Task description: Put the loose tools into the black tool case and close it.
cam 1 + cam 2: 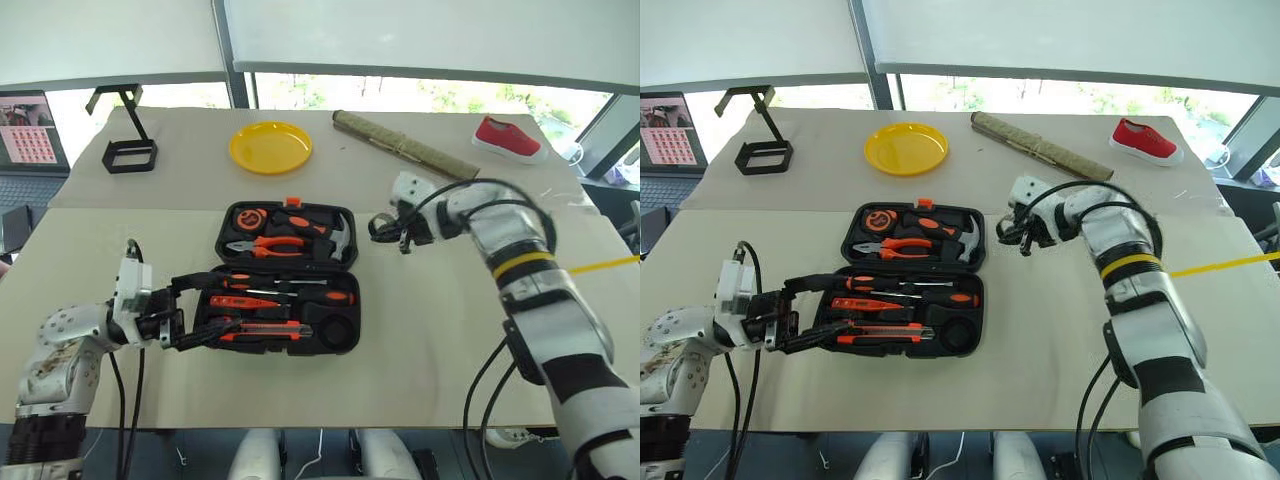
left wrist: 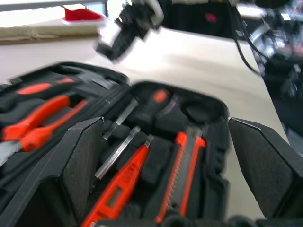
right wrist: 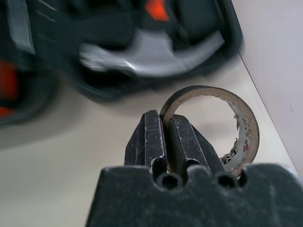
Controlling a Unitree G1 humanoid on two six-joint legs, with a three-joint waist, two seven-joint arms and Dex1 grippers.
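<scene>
Black moulded-plastic clamshell tool case (image 1: pixel 287 278) lies open at frame centre on the beige table (image 1: pixel 430 340); orange-and-black screwdrivers (image 1: pixel 285 290) and ridged utility knife (image 1: pixel 262 329) sit in its nearer half. Right gripper (image 3: pixel 164 137), right of the case, pinches the wall of a small dark tape roll (image 3: pixel 236 127), cardboard core visible. Left gripper (image 1: pixel 195 310), jaws spread wide, at the case's left edge.

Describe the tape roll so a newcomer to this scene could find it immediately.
Start at the open black tool case in the middle of the table. Just beyond its right edge hangs the right gripper, shut on the wall of the tape roll: a small dark ring, the one tool outside the case.
</scene>
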